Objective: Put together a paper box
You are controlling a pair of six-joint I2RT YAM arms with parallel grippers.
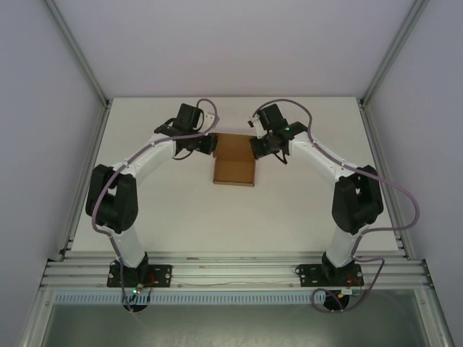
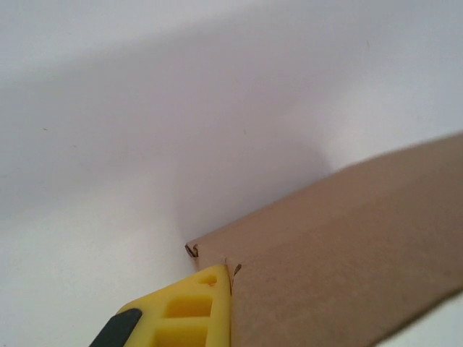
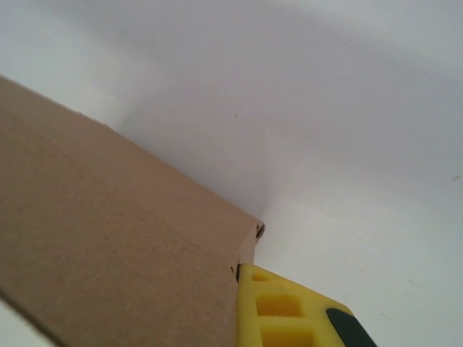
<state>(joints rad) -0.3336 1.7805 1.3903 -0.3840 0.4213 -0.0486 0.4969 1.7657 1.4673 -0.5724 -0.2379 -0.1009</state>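
Arching inward, the left tool [image 1: 211,144] and right tool [image 1: 255,147] pinch far corners of the paper box [image 1: 234,169].

Right pincer [image 3: 241,290] clamps a corner of the paper box [image 3: 123,238].

You're looking at a plain brown paper box [image 1: 234,170] on a white table [image 1: 166,217]. Your left fingers [image 2: 192,311] and right fingers [image 3: 282,311] are yellow with dark grey patches.
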